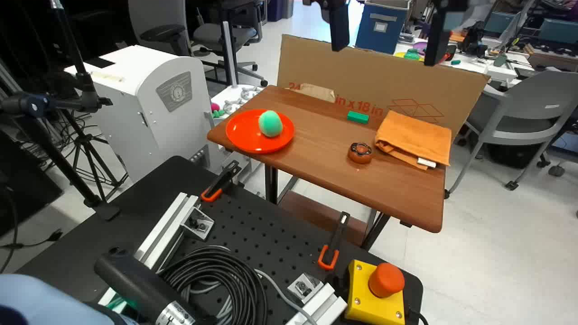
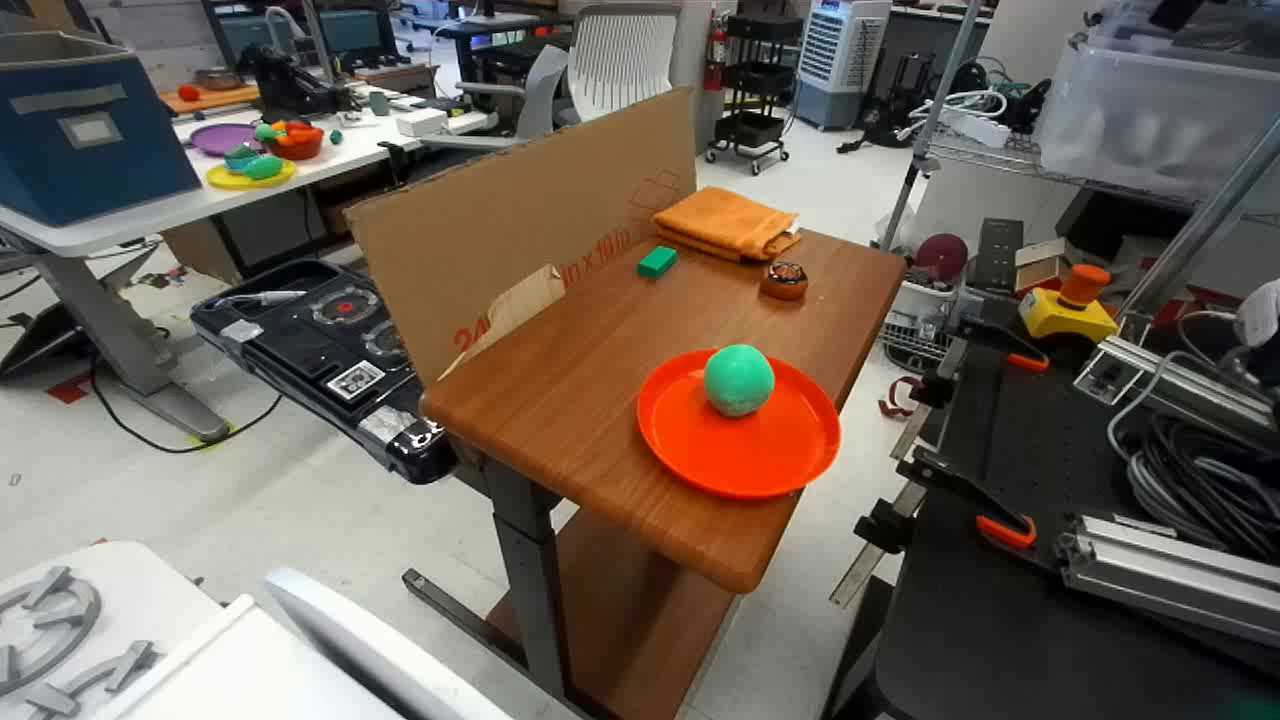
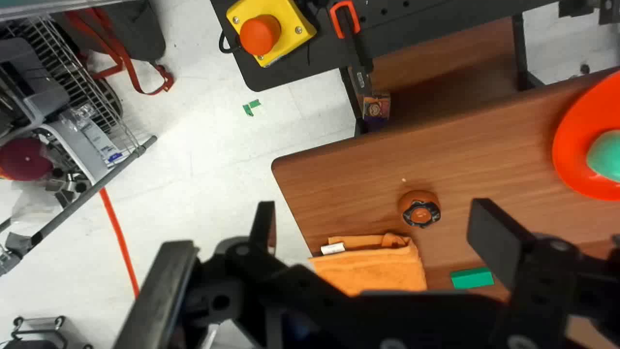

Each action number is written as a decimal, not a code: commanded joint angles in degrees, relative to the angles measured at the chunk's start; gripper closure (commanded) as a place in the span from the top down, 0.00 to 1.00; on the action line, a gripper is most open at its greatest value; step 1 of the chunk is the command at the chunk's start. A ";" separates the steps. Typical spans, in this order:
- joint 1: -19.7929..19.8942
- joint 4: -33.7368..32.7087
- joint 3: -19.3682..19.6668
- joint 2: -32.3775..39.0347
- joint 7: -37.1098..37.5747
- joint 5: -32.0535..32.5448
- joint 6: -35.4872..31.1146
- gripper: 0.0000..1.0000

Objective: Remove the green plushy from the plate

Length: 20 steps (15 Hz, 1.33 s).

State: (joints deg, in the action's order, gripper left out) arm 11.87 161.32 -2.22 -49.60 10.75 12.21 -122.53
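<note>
The green plushy (image 1: 271,123) is a round teal-green ball resting on the orange-red plate (image 1: 241,135), at one end of the brown table. Both also show in an exterior view, the plushy (image 2: 739,380) on the plate (image 2: 740,465) near a table corner. In the wrist view the plushy (image 3: 606,155) and plate (image 3: 571,150) are cut off by the right edge. My gripper (image 1: 386,56) is open and empty, with its fingers wide apart. In the wrist view the gripper (image 3: 375,206) is high above the table's opposite end, well away from the plate.
The table (image 1: 325,158) also bears a folded orange cloth (image 1: 413,137), a flat green block (image 1: 357,117) and a round brown object (image 1: 360,154). A cardboard panel (image 1: 361,74) stands along the far edge. A black bench (image 1: 253,225) with clamps (image 1: 332,243) stands alongside.
</note>
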 commanded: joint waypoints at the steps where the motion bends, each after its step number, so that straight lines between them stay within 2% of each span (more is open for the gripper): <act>1: -0.31 0.47 0.25 0.11 0.18 0.21 0.30 1.00; 20: -0.32 1.20 0.26 0.58 0.19 0.22 0.30 1.00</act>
State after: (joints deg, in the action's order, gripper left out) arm 11.87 162.67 -2.22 -49.02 10.75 12.21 -122.49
